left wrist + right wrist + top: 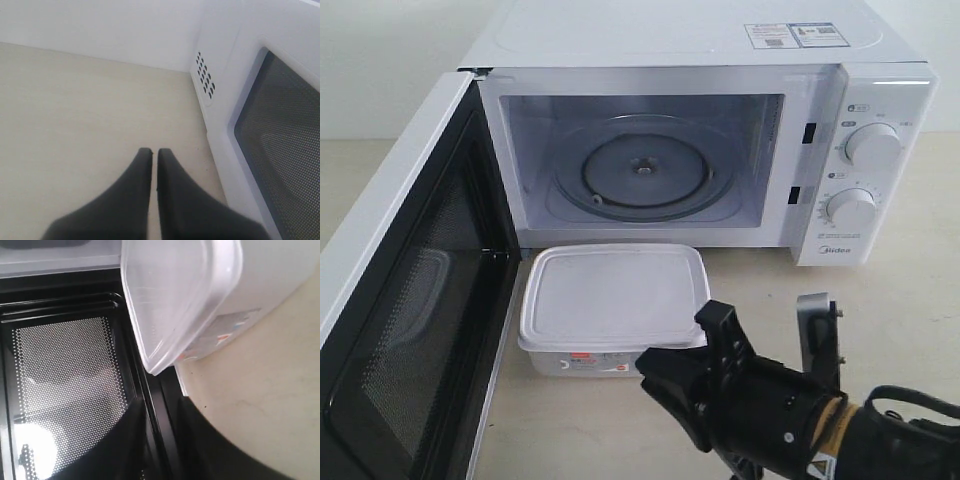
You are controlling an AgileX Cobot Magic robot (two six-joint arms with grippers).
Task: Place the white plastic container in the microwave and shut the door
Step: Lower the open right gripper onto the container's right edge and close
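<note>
The white plastic container point(610, 295) sits lid-on on the table just in front of the microwave point(690, 40), its red-and-white label point(582, 362) facing the near side. The microwave stands open, its glass turntable point(640, 170) bare. The door point(410, 300) is swung wide to the left. My right gripper point(682, 350) is low at the container's near right corner, open, with nothing between its fingers. In the right wrist view the container point(170, 295) lies just beyond the right gripper point(162, 407). My left gripper point(151, 150) is shut, empty, beside the door's outer face point(280, 145), and hidden from the exterior view.
The door's inner mesh window point(65, 385) and black frame lie to the container's left. The knob panel point(870, 150) is at the right. Vent holes point(205, 80) mark the microwave's side wall. Beige tabletop point(900, 320) stretches to the right.
</note>
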